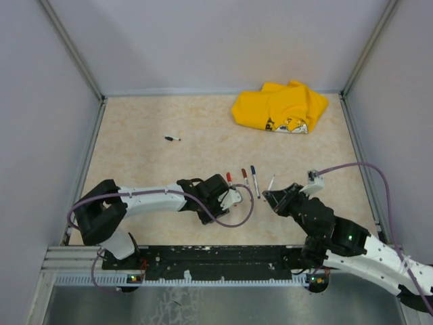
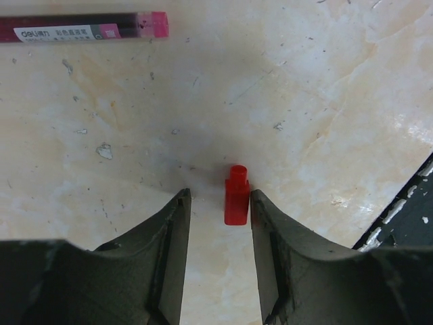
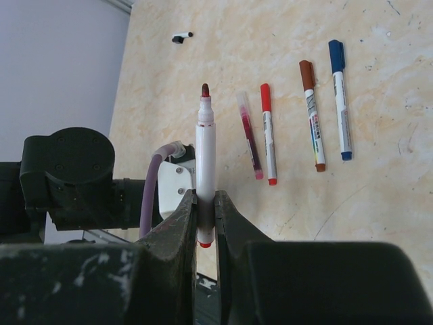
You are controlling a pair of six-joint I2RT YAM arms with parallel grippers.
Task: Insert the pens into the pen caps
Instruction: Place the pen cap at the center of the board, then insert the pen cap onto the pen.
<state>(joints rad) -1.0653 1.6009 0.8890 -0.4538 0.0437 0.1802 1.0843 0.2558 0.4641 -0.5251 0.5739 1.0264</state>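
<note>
Pen (image 3: 205, 149) tight in right end effector (image 3: 205, 198); cap (image 2: 237, 200) inside half-open, low left end effector (image 2: 220, 194)

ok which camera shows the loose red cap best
The left wrist view: the red cap lies large and sharp on the table, inside the open left pincer. The top view has it hidden under that pincer, and the right wrist view does not show it.
</note>
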